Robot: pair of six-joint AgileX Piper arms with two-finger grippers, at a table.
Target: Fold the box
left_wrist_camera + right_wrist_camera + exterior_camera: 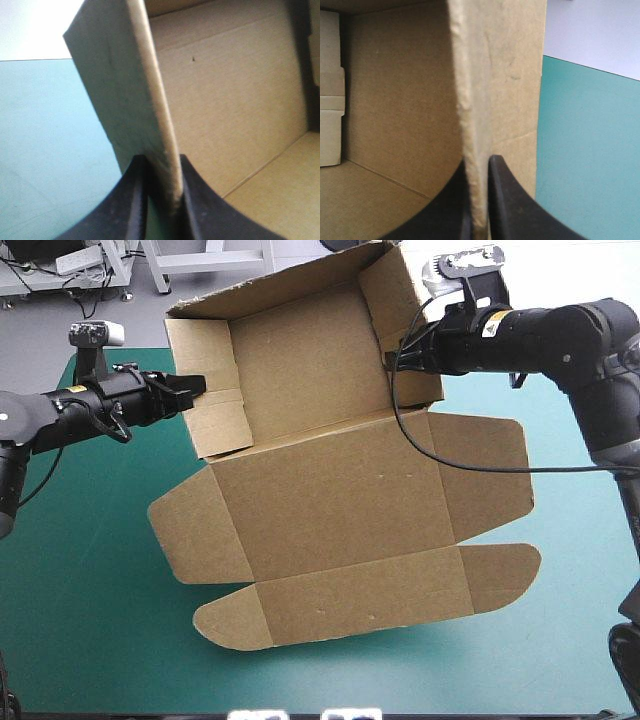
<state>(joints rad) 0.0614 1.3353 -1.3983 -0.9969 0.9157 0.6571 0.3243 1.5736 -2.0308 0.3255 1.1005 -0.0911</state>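
Box [340, 500], tray at upper centre, both side walls clenched by left gripper [198, 388] and right gripper [402, 352]. Holding both arms level should avoid twisting it.

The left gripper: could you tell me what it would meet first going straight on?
The box's side wall that the left gripper is shut on, driven deeper between its fingers; beyond, probably the far wall in the right gripper.

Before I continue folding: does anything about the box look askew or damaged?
The box sits skewed to the table's edges. Left gripper and right gripper each pinch a side wall; the right one's edge looks slightly rough. No tears.
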